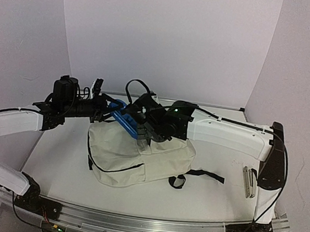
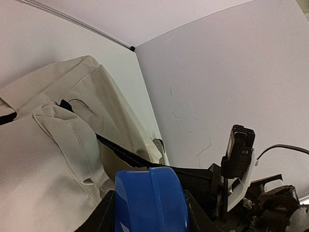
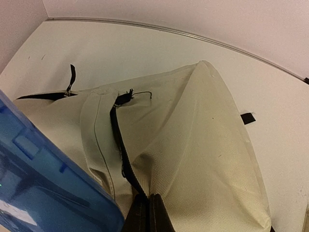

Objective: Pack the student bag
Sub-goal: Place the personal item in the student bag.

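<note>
The student bag (image 1: 134, 157), a large cream canvas backpack with black zipper trim, lies on its side mid-table with its top toward the back. My left gripper (image 1: 123, 114) reaches in from the left and is shut on a blue plastic box (image 1: 127, 122) just above the bag's top opening. In the left wrist view the blue box (image 2: 149, 198) fills the space between the black jaws, with the bag (image 2: 43, 164) beyond it. My right gripper (image 1: 143, 138) is shut on the bag's fabric by the zipper edge, pinching the bag (image 3: 207, 145) into a raised fold. The blue box (image 3: 43, 183) sits close at its left.
A pale narrow object (image 1: 249, 182) lies on the table at the right, near the right arm's base. The bag's black strap (image 1: 204, 175) trails toward it. White walls close the back and both sides.
</note>
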`<state>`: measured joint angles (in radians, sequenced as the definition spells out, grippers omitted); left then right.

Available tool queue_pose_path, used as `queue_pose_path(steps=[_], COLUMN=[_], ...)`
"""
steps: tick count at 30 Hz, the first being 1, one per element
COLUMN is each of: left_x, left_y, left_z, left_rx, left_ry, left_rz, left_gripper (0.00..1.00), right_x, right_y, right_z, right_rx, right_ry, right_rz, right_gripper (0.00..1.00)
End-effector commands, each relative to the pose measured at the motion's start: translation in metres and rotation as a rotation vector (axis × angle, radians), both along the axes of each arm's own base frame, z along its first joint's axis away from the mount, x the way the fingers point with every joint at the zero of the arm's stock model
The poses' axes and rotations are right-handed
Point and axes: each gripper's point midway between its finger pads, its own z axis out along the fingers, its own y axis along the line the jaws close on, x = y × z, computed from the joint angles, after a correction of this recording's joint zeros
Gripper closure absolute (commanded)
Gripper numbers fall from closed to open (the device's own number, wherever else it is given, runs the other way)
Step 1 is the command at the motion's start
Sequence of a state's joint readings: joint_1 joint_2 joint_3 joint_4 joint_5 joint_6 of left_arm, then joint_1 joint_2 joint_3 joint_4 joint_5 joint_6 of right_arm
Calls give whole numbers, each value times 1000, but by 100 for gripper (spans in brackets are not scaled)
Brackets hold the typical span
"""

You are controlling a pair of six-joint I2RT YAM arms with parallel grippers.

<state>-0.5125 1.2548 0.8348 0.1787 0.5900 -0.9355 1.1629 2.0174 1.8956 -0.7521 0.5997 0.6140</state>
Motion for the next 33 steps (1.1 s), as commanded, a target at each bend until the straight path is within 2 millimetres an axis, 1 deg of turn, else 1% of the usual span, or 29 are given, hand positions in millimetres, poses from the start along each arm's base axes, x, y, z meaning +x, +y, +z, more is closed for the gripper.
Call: queue_pose_path(steps=[1,4,9,12,20,21,25,27,30,33], left_x=[10,13,18,19,20,19,17,15,13,12], left_y=[-20,-29,-33,-41,-77,-80,-90,-90,-80,-65], left_z=[7,-4,-26,-36,-60,-61,-75,-76,-78,-73], left_rx=[-59,-60,-50,-63,-95,-103,-95,-79,0,85], left_ry=[-60,-41,-12,1,80,87,129,127,114,79], left_rz=[34,46,88,99,44,38,10,-1,26,73], left_gripper=[71,71,72,71,69,69,63,57,45,32], right_x=[-2,-2,-2,-2,1,1,4,5,7,9], right_y=[7,9,10,11,12,12,10,8,4,1], right_z=[57,62,72,77,85,86,91,92,95,96], right_rx=[212,237,272,295,326,329,334,333,333,330], right_ry=[-58,-61,-72,-74,-92,-94,-107,-111,-117,-120], right_rz=[-13,-12,-12,-11,-23,-25,-35,-39,-46,-50], right_gripper=[100,100,100,100,100,100,100,100,100,100])
